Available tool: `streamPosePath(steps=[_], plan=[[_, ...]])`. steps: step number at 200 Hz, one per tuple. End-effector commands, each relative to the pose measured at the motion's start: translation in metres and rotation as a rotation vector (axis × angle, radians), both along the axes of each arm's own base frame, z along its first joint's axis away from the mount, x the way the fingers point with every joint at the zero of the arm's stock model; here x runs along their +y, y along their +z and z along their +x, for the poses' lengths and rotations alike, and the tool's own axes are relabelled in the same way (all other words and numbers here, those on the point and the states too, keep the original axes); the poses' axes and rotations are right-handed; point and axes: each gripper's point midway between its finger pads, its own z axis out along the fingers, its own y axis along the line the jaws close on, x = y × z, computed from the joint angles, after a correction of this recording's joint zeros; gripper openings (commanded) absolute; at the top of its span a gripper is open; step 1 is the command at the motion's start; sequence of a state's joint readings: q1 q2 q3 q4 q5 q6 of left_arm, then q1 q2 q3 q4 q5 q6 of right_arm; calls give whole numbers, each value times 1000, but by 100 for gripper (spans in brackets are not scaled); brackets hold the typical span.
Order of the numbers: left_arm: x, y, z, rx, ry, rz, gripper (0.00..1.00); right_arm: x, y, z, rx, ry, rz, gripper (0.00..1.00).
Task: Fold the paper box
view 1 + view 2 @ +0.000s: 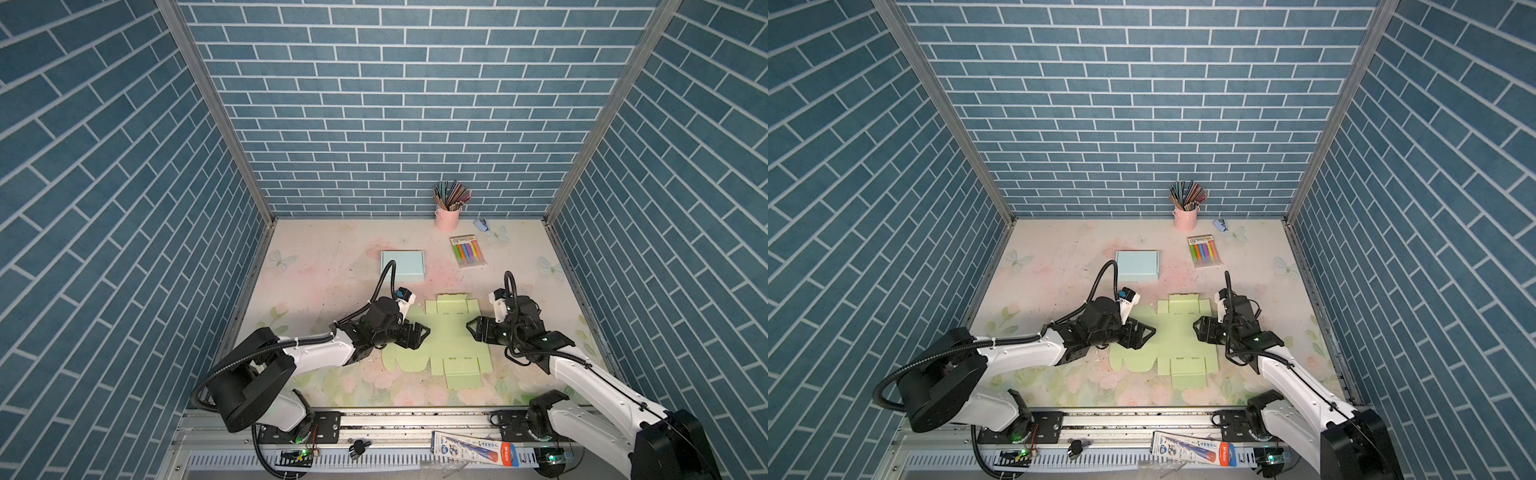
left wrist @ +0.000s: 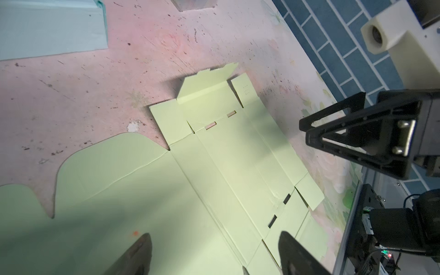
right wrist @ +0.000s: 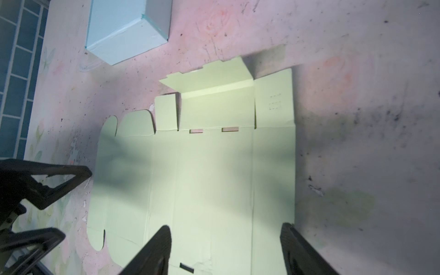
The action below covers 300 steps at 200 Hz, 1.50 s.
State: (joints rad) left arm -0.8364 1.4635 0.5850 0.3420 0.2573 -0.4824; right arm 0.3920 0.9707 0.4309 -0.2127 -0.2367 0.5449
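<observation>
Beneath left jaws and right jaws, both spread empty, lies the flat paper box (image 1: 446, 338)

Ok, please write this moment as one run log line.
green box sheet: flat on table, far flap lifted | left tool: open, above sheet | right tool: open, above sheet

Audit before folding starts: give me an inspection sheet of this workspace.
Surface: table scuffed, with a floral print.
Job's things: green blank lies flat and unfolded, far flap raised.
Clutter: blue box, pencil cup and marker pack at the back; tube pack on the front rail.
Grippers: left gripper and right gripper open, over the blank's sides, holding nothing.
Cables: hoses loop above both wrists, off the blank.
Surroundings: brick walls on three sides.
</observation>
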Motion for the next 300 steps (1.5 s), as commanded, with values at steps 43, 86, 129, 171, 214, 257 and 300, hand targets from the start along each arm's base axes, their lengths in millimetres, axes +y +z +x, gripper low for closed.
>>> streamPosePath(steps=[43,86,129,171,214,257,300], plan=[[-8,15,3,-57,-23,-50,83,-19,-38,-1,122,-115,6,72],[-5,10,1,-51,-24,-50,82,-10,-48,-3,147,-68,37,66],[-1,8,1,-44,-11,-55,81,-1,-49,-2,145,-24,65,54],[2,4,-1,-28,-1,-51,81,1,-44,4,110,5,56,36],[8,-8,-6,10,10,-54,80,12,-43,7,95,51,76,21],[17,-22,-7,38,36,-38,81,29,-30,9,52,113,153,16],[17,-26,-8,56,40,-45,80,43,-19,6,30,171,202,16]])
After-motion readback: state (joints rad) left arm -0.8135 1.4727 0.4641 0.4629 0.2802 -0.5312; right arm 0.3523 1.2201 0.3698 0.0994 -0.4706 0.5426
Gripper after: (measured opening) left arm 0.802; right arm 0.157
